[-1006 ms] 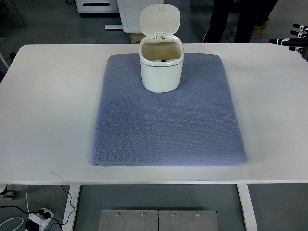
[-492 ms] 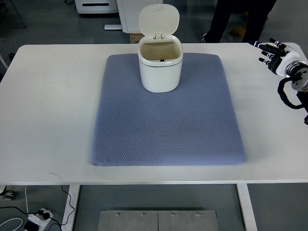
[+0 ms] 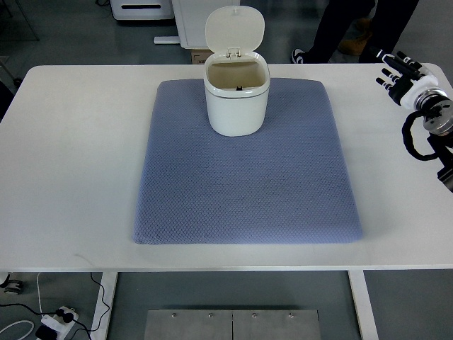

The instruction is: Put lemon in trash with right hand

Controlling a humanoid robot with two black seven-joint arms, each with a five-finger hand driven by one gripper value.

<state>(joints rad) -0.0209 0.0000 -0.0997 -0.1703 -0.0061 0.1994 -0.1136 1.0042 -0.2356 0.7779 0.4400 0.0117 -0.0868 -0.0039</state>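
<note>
Lemon: you won't find it anywhere on the table (image 3: 78,163); if it is in the bin, the view doesn't show it. Your bin (image 3: 237,99) stands upright at the far middle of the blue mat (image 3: 248,184), its white lid (image 3: 235,30) tipped up and back on its hinge so the mouth is open. What you can see of the inside is a pale wall and a small dark mark by the near rim, too small to identify. The mat lies flat on the white table, and the bin is the only thing on it. Your right hand (image 3: 403,74) is at the far right of the table, well apart from the bin and off the mat, with its arm coming in from the right edge. Its fingers (image 3: 391,64) are spread apart, pointing away from you and slightly left, and they hold nothing. A black cable loops by the wrist just behind the hand. Beyond the table's far edge you can see a person's legs (image 3: 340,28) in dark trousers, standing on the grey floor.
</note>
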